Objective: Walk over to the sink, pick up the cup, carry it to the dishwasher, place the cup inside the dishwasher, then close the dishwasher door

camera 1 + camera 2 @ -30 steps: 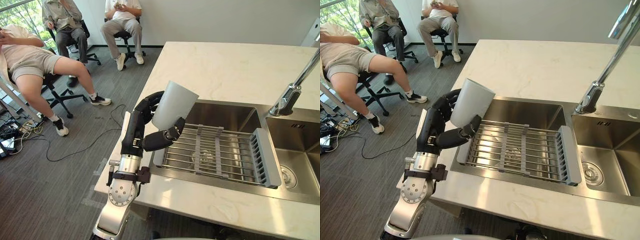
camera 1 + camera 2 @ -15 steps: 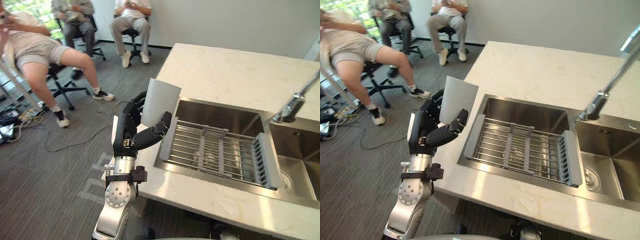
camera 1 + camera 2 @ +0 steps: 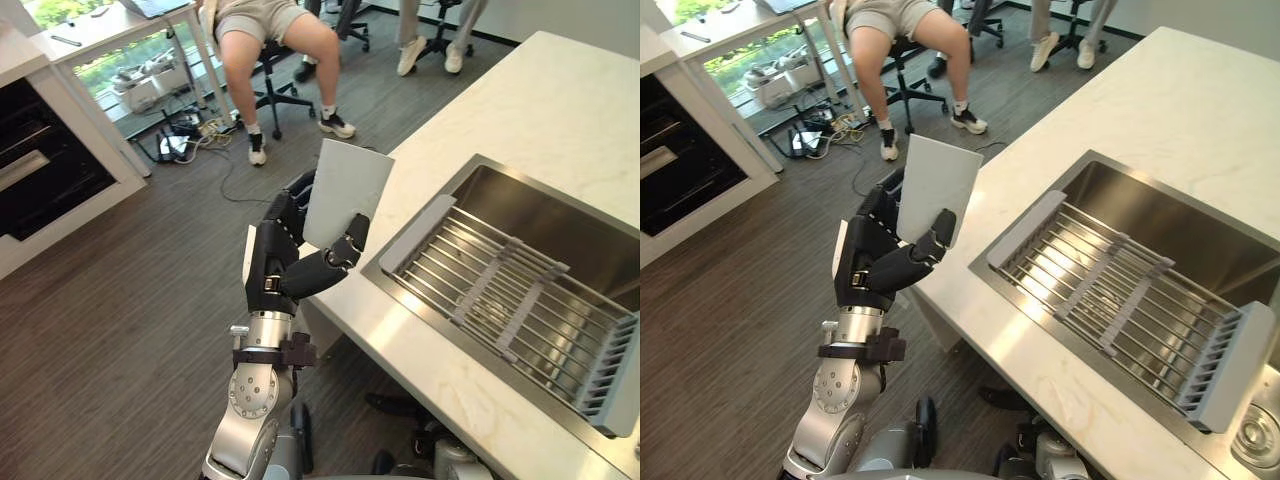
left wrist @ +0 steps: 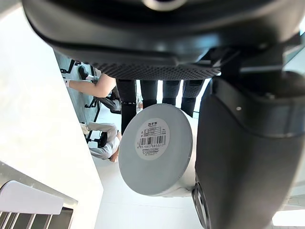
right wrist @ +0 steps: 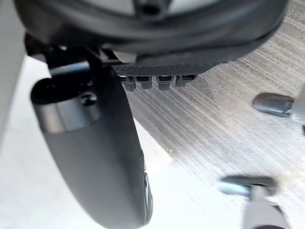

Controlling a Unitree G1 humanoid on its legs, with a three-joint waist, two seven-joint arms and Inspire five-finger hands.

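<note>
A pale grey cup (image 3: 346, 192) is held upright and slightly tilted in my left hand (image 3: 282, 262), whose fingers and thumb curl round its lower part. Cup and hand hang beside the counter's corner (image 3: 400, 300), over the floor and left of the sink. In the left wrist view the cup's round base (image 4: 155, 149) with a barcode label faces the camera, my thumb (image 4: 248, 143) alongside it. My right hand (image 5: 95, 157) hangs over the grey floor with relaxed fingers and holds nothing.
The steel sink (image 3: 520, 215) holds a grey wire rack (image 3: 500, 300) in the pale stone counter. A dark appliance front (image 3: 40, 160) sits in a white cabinet at far left. People sit on office chairs (image 3: 270, 60) beyond, with cables on the floor.
The camera has swung left, so the sink now lies to the right. My left hand still holds the cup and has drawn it back from the sink's edge to the counter's corner.
</note>
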